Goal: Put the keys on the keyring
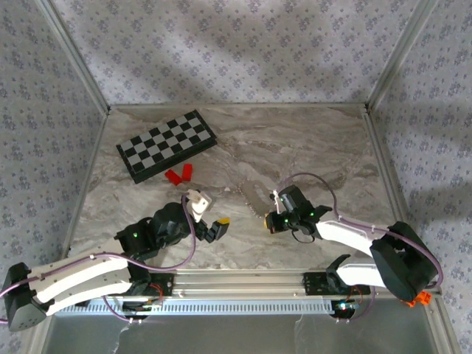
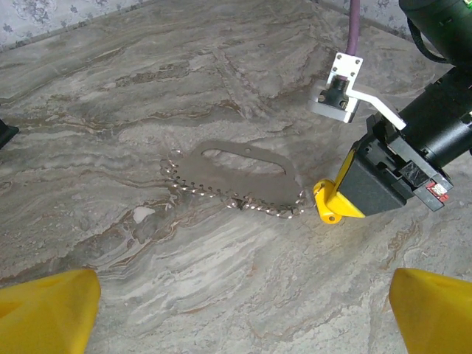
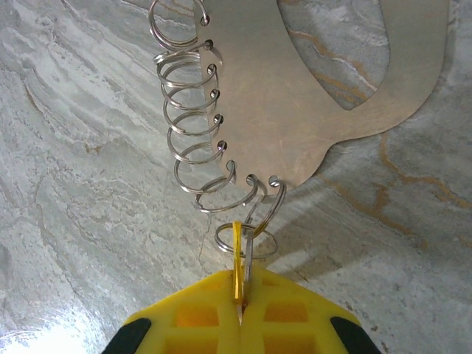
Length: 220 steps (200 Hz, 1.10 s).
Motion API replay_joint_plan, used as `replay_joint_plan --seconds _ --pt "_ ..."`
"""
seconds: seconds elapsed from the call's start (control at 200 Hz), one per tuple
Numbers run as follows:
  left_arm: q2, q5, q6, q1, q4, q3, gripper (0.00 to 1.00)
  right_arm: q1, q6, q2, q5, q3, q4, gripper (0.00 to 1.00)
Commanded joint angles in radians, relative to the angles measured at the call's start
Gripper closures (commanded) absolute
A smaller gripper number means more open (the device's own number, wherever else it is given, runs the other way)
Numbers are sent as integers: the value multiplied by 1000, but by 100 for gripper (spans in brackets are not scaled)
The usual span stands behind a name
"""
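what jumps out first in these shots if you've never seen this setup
First, the flat grey plate mid-table, with a row of wire rings threaded along its edge. The right claw is shut on a thin strip standing at the end of that row. At the far left of the table sits a chessboard with two red blocks beside it.
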<state>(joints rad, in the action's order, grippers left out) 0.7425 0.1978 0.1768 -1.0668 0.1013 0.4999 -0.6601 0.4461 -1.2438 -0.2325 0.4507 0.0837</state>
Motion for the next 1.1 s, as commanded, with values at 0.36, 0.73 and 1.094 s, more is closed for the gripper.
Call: replay_joint_plan --seconds 0.36,0.73,1.094 --pt "6 -13 -2 6 -38 23 0 -11 52 71 25 -53 59 79" --pt "11 -2 13 8 -1 65 0 -15 65 287 99 -68 167 47" --pt "-17 297 68 37 102 114 0 28 -13 704 286 -59 363 27"
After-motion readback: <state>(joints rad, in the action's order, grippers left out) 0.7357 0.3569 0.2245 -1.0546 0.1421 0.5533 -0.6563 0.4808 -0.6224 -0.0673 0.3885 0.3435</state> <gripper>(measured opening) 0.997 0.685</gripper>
